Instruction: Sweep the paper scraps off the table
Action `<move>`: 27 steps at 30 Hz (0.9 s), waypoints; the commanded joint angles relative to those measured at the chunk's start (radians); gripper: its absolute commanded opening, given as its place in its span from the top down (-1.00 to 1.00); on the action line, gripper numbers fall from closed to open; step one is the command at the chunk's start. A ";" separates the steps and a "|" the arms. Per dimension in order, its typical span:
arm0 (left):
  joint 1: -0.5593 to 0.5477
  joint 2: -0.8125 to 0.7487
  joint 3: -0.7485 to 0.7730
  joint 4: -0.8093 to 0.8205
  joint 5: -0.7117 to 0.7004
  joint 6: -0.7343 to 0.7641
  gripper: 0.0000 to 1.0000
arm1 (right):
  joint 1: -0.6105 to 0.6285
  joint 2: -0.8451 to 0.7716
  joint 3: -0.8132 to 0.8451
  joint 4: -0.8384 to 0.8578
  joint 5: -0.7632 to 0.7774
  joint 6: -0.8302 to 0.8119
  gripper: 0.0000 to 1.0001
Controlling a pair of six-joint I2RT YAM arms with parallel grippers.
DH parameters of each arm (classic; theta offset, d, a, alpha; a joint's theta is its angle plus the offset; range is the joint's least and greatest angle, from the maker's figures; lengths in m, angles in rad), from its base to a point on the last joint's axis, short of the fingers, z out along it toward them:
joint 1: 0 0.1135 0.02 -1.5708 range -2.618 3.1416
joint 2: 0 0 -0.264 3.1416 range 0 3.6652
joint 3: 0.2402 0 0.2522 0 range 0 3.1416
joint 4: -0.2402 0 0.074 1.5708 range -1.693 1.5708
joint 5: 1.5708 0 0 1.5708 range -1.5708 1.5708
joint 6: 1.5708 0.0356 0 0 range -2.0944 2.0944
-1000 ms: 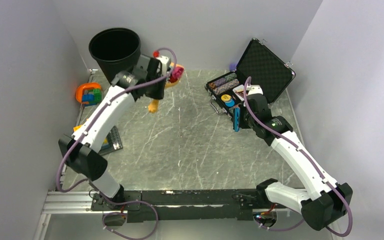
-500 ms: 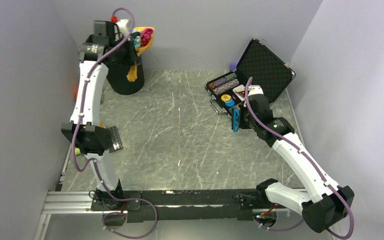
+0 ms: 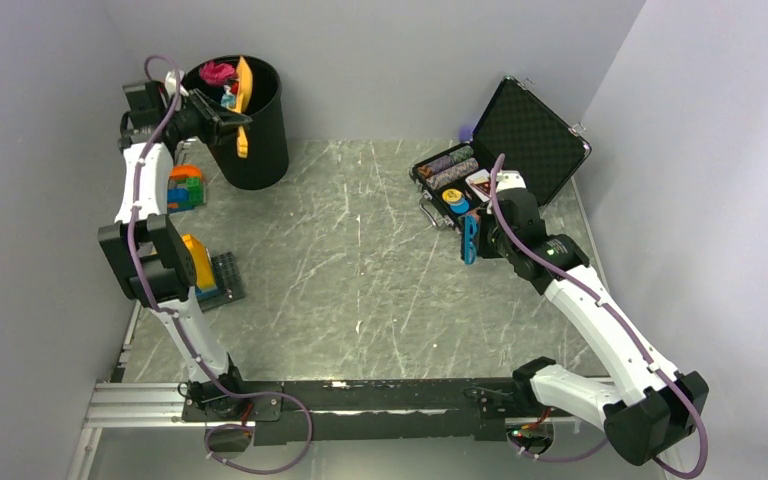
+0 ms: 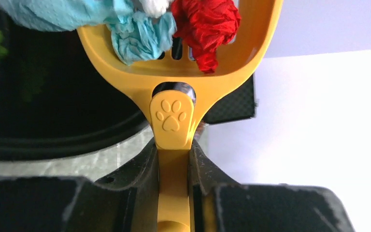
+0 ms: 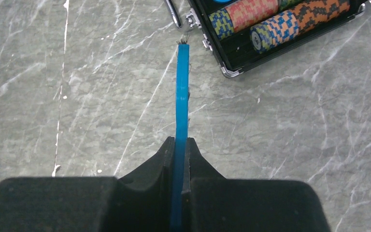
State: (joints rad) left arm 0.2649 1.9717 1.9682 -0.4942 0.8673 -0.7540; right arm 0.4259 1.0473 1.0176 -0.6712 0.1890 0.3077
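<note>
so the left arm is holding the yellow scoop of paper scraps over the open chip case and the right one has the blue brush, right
Not quite: the yellow scoop of paper scraps is over the black bin, not the chip case, as the top view shows. The rest holds: the left jaws grip the scoop and the right jaws grip the blue brush.

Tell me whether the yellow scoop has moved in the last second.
Yes. The yellow scoop swung left, from the right of the black bin to above its mouth, away from the chip case.
</note>
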 commanded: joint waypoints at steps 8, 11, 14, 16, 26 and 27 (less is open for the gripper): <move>0.022 -0.031 -0.228 0.855 0.303 -0.684 1.00 | -0.002 -0.002 0.013 0.041 -0.042 0.027 1.00; 0.022 -0.011 -0.281 1.141 0.318 -0.945 1.00 | -0.001 0.001 0.013 0.043 -0.057 0.033 1.00; 0.023 0.039 -0.289 1.437 0.305 -1.203 1.00 | -0.001 -0.001 0.011 0.042 -0.065 0.033 1.00; 0.028 0.040 -0.304 1.477 0.290 -1.228 1.00 | -0.001 -0.005 0.011 0.041 -0.066 0.033 1.00; 0.043 0.028 -0.320 1.469 0.280 -1.224 1.00 | -0.001 -0.021 0.003 0.036 -0.072 0.037 1.00; 0.044 0.026 -0.321 1.478 0.282 -1.229 1.00 | -0.001 -0.021 0.002 0.037 -0.076 0.039 1.00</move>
State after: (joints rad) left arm 0.3016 2.0136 1.6531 0.8856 1.1477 -1.9507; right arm 0.4259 1.0481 1.0176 -0.6708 0.1272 0.3264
